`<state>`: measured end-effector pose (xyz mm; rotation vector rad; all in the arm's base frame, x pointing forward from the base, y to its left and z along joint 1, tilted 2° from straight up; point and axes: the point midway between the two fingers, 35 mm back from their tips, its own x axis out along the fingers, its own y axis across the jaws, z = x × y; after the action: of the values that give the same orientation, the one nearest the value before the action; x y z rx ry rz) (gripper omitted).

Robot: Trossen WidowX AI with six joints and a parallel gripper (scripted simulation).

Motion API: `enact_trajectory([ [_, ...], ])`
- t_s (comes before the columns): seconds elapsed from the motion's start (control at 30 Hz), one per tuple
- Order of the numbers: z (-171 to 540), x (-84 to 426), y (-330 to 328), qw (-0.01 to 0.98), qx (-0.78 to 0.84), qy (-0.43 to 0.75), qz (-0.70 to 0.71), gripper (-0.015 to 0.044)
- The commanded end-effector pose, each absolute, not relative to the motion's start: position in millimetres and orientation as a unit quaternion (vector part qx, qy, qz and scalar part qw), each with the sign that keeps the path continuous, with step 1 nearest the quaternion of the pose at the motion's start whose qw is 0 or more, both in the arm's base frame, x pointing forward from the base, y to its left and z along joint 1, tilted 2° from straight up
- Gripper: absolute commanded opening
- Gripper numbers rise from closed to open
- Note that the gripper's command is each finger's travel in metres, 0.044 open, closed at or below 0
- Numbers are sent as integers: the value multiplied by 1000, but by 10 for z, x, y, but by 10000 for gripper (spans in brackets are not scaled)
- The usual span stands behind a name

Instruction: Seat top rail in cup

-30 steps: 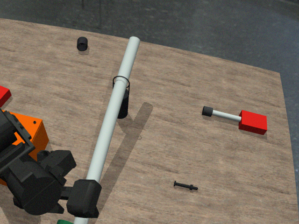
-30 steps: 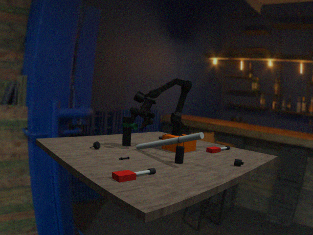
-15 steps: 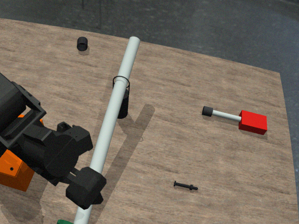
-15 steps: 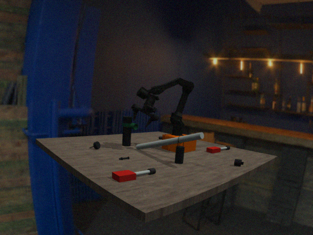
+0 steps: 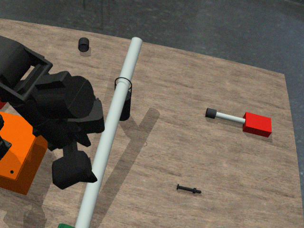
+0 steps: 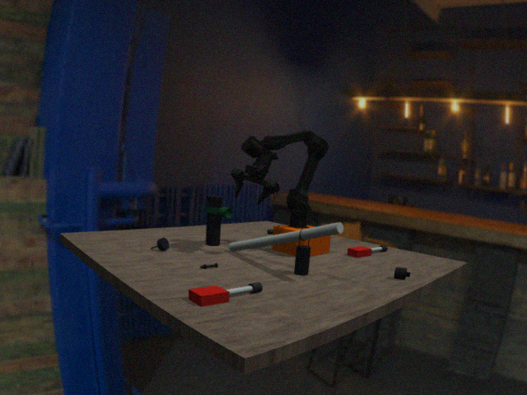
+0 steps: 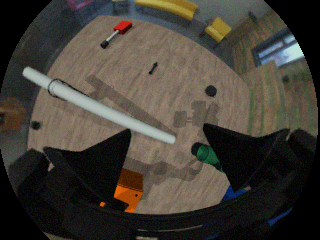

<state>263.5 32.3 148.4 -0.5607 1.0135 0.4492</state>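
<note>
The pale rail (image 5: 108, 132) (image 6: 277, 241) (image 7: 100, 107) passes through the wire loop (image 5: 131, 85) on the short black post (image 5: 126, 108) (image 6: 301, 260). It slopes down to its cut end, which is low by the table, outside the cup, with a gap between them. The green rail-end cup (image 5: 64, 225) (image 6: 229, 212) (image 7: 205, 153) hangs on the big black post (image 6: 212, 230), its band high near the cap. My gripper (image 5: 92, 162) (image 6: 247, 199) (image 7: 167, 129) is open and empty, raised above the rail and not touching it. The top view cuts off the cut end.
An orange box (image 5: 19, 142) (image 6: 317, 246) (image 7: 131, 185) is by the arm's base. A red block (image 5: 257, 122) (image 6: 208, 295) (image 7: 122, 27) with a rod, a small bolt (image 5: 187, 188) (image 6: 208, 266) (image 7: 153, 68) and a black disc (image 6: 162, 243) (image 7: 211, 91) lie on the table.
</note>
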Motion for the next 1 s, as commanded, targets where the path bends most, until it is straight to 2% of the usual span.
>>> enact_trajectory([
  [0.0,1842,2412,598,862,-66,494,92,440],
  [0.5,1787,2438,606,857,-28,510,68,440],
  [0.7,1474,2555,646,798,167,573,-86,440],
  [0.97,947,2652,685,621,401,566,-366,440],
])
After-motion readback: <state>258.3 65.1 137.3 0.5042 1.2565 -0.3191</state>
